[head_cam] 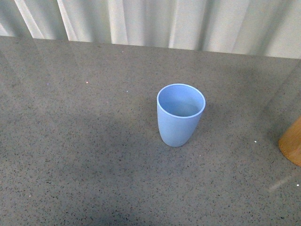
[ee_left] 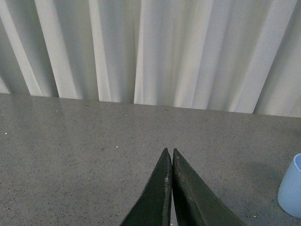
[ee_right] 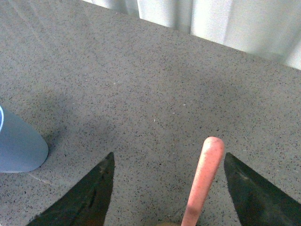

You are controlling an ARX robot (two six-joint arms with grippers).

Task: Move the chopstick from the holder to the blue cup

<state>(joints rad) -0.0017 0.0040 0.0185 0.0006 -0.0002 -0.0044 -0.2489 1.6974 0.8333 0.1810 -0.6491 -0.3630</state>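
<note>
The blue cup (head_cam: 181, 115) stands upright and empty on the grey speckled table (head_cam: 70, 141). At the right edge of the front view shows part of the orange-brown holder (head_cam: 292, 143). Neither arm appears in that view. My right gripper (ee_right: 169, 154) is open, and one pinkish chopstick (ee_right: 204, 179) rises between its fingers, nearer one finger and touching neither. The cup's base (ee_right: 19, 146) shows at that view's edge. My left gripper (ee_left: 169, 151) is shut on nothing above bare table, with the cup (ee_left: 292, 186) off to its side.
White pleated curtains (head_cam: 164, 21) hang behind the table's far edge. A dim shadow (head_cam: 94, 155) lies on the table left of the cup.
</note>
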